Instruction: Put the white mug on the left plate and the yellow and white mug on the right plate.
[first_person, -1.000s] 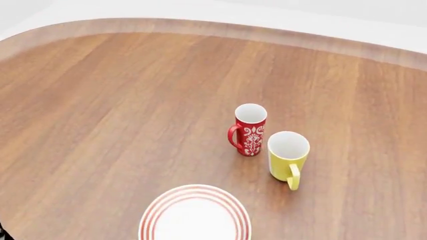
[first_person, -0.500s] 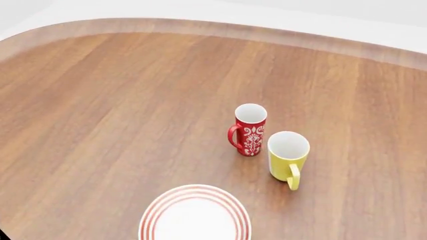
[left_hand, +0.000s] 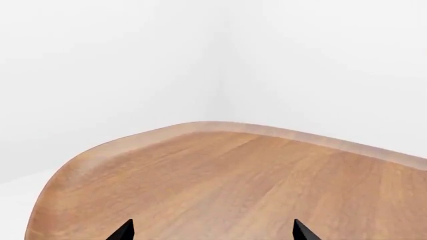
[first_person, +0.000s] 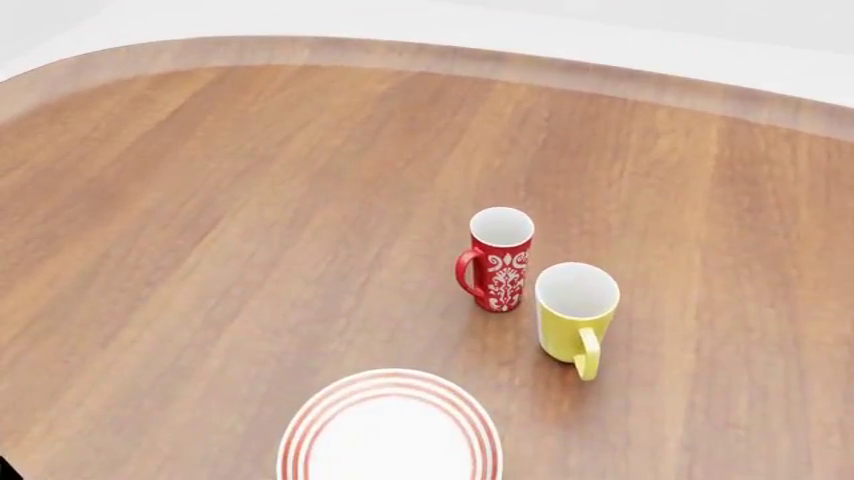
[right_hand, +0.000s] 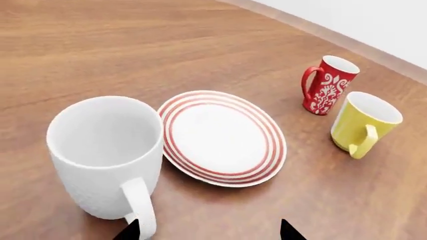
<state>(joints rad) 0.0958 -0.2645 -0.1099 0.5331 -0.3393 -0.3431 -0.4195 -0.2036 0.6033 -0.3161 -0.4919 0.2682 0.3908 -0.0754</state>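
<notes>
The white mug (right_hand: 107, 155) stands upright on the table, seen only in the right wrist view, right next to a red-ringed plate (right_hand: 223, 137). The yellow and white mug (first_person: 577, 310) stands upright beside the red floral mug and also shows in the right wrist view (right_hand: 363, 122). The same plate (first_person: 390, 430) lies at the near edge of the head view; a second plate is out of view. My right gripper (right_hand: 210, 234) is open and empty, one fingertip close by the white mug's handle. My left gripper (left_hand: 213, 235) is open and empty over bare table.
A slim red mug with white floral pattern (first_person: 501, 258) stands just left of the yellow mug and also shows in the right wrist view (right_hand: 328, 85). The rounded table edge (left_hand: 200, 126) and a white wall lie beyond the left gripper.
</notes>
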